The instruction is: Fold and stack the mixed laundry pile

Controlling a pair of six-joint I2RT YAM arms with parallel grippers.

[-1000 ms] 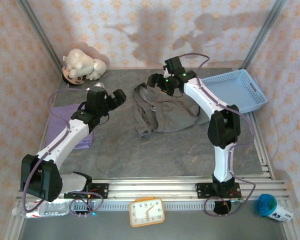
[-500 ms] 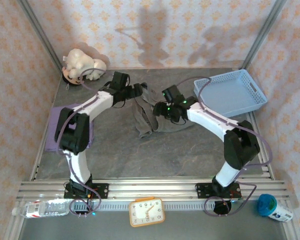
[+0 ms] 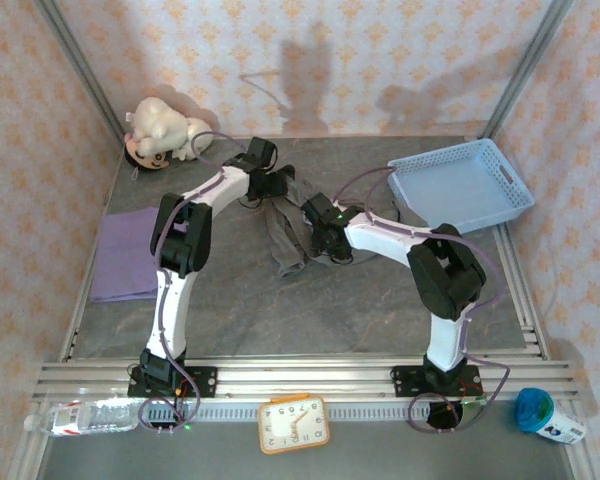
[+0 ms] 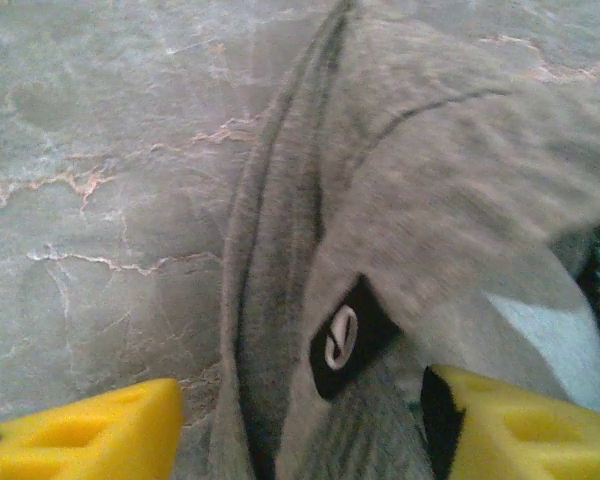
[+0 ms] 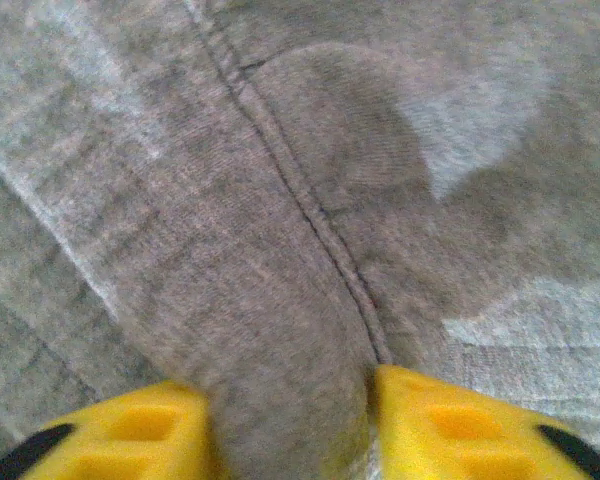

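Note:
The dark grey-olive shirt (image 3: 292,228) lies bunched at the middle of the table. My left gripper (image 3: 280,184) is down at its far edge. In the left wrist view the left gripper (image 4: 300,440) is open, its yellow fingers (image 4: 90,430) wide apart astride the collar with a black label (image 4: 345,338). My right gripper (image 3: 325,236) is at the middle of the shirt's near edge. In the right wrist view the right gripper (image 5: 290,430) is closing on a raised fold of the grey cloth (image 5: 280,250) beside a seam. The lilac-purple shirt (image 3: 126,254) lies folded flat at the left edge.
A light blue lattice basket (image 3: 460,185) stands at the back right. A white plush toy (image 3: 162,130) sits in the back left corner. Off the table's front rail lie a small clock (image 3: 294,424), a bottle (image 3: 85,415) and a blue cup (image 3: 536,410).
The left arm swung from the left side across to the grey shirt's far edge. The right gripper moved nearer and down onto the shirt, which now lies narrower and more bunched.

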